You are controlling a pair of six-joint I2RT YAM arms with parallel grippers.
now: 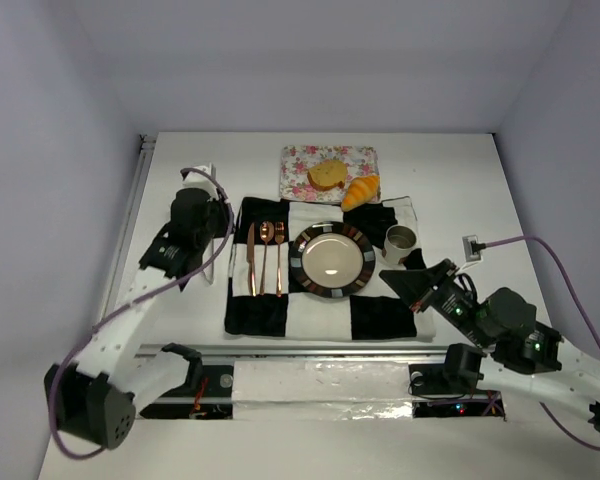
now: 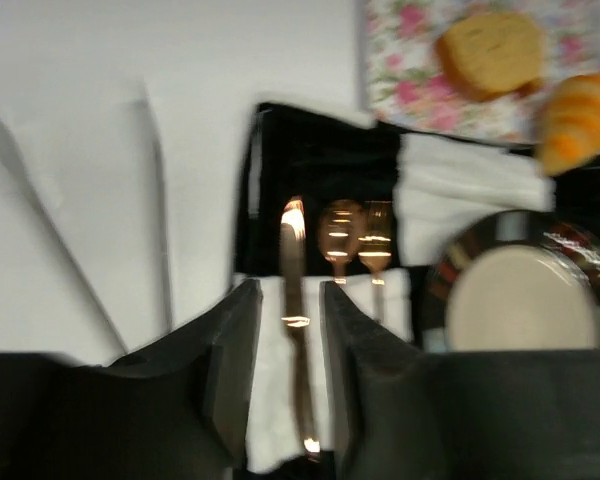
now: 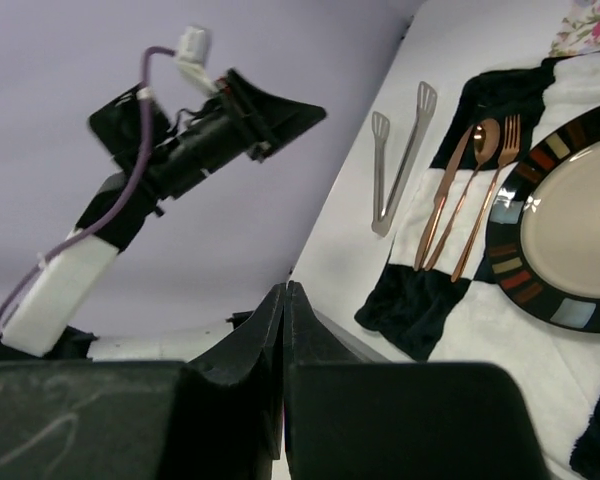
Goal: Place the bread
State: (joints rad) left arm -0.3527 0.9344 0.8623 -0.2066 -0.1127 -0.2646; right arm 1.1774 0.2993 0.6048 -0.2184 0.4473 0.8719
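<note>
Top external: two bread pieces point(image 1: 328, 174), one plate point(image 1: 302, 262); left gripper point(image 2: 285, 298) narrowly parted, right gripper point(image 3: 284, 292) closed, both empty.

You're in a robot lab's test cell, not a dining room. Blank pale-violet walls point(image 1: 60, 80) box in a bare white table point(image 1: 540, 200) beyond your left hand point(image 2: 287, 288) and on both sides of it. Behind that hand, the arms point(image 1: 130, 320) are bolted to a metal rail point(image 1: 280, 349), trailing purple cables point(image 1: 510, 240). Just ahead of it lies a staged setting: checkered cloth point(image 1: 255, 315), plate point(image 1: 303, 262), copper cutlery point(image 1: 265, 258), floral tray point(image 1: 298, 165).
</note>
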